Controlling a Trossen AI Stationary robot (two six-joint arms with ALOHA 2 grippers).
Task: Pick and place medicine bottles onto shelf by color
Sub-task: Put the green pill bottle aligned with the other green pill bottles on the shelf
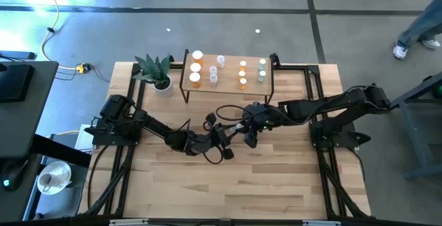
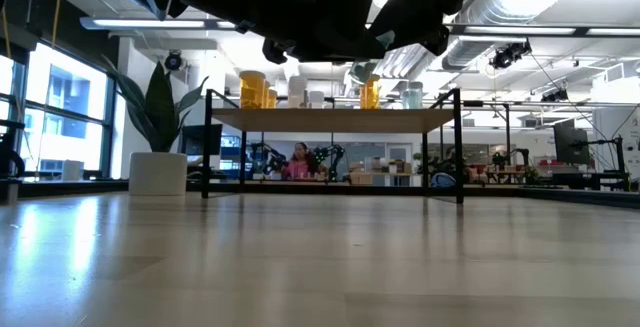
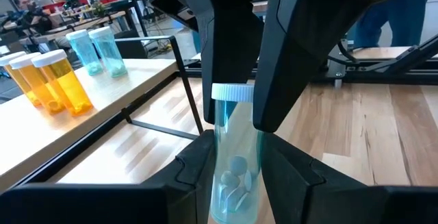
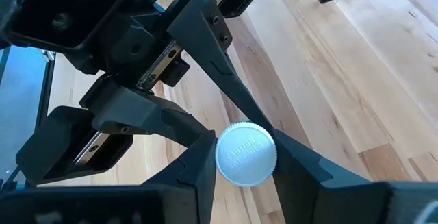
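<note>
Pale blue-green transparent pill bottle with white ribbed cap (image 3: pixel 233 155), upright in mid-air over the tabletop (image 1: pixel 276 184) centre, clamped low by the left gripper (image 3: pixel 236 183) and near its cap by the right gripper (image 4: pixel 246 157), both arms meeting before the light-wood shelf on black legs (image 1: pixel 228 88).

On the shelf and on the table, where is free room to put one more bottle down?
The shelf is crowded: orange bottles at its left end, white ones next, more orange and pale green to the right. Narrow bare strips lie between these groups. The table is bare in front of both hands, which meet on one pale green bottle mid-table.
</note>
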